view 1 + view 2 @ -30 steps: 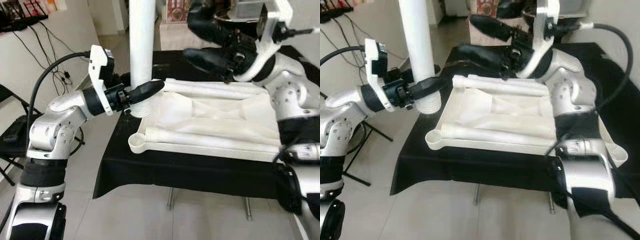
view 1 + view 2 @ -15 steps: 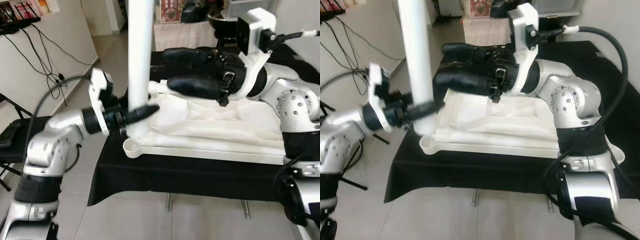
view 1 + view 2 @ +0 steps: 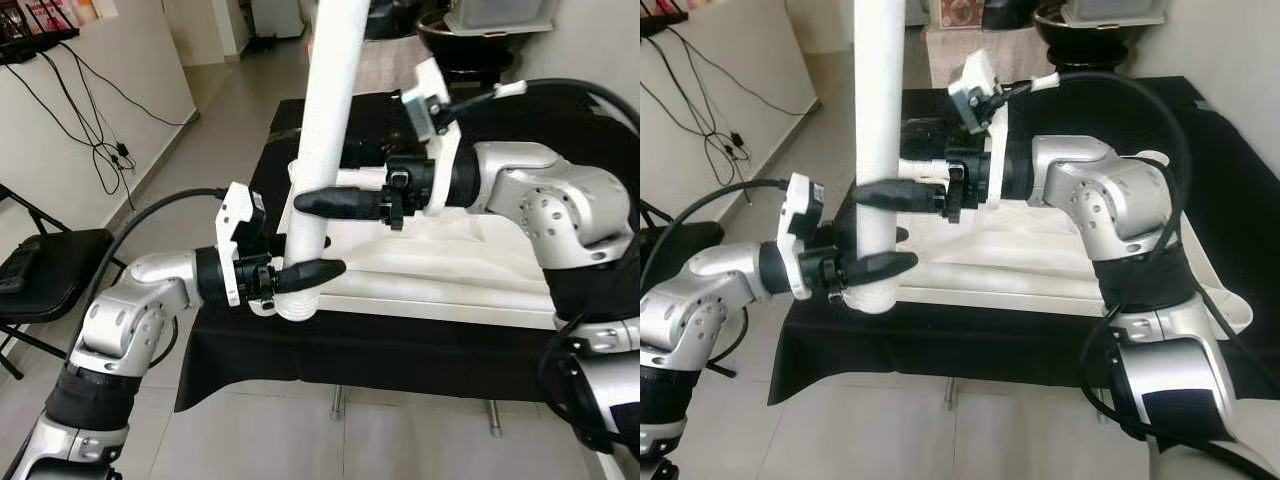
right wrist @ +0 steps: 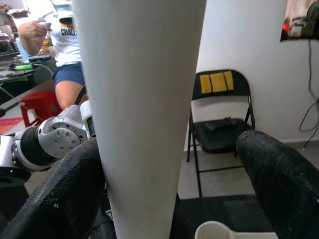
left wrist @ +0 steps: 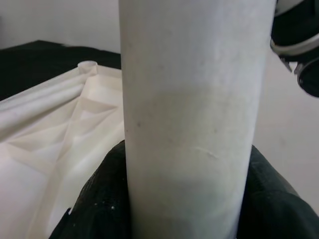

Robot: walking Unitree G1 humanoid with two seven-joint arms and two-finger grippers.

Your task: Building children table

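Observation:
A long white table leg (image 3: 325,100) stands nearly upright, leaning slightly, over the near-left corner of the upturned white tabletop (image 3: 450,270). My left gripper (image 3: 315,272) is shut on the leg's lower end, and its black fingers (image 5: 99,199) press both sides of the tube. Higher up, my right gripper (image 3: 312,200) reaches across from the right with its fingers on either side of the leg (image 4: 144,99). It is open: one finger (image 4: 65,194) lies against the tube, the other (image 4: 279,169) stands apart from it. The leg hides the corner socket beneath it.
The tabletop lies on a table draped in black cloth (image 3: 400,350). A black folding chair (image 3: 40,270) stands to the left, with cables (image 3: 100,130) hanging down the white wall. A person (image 4: 65,64) sits off to the left by a red stool (image 4: 42,104).
My right gripper has swung left from above the tabletop to straddle the leg. The left gripper has carried the leg's lower end nearer, down to the near-left corner.

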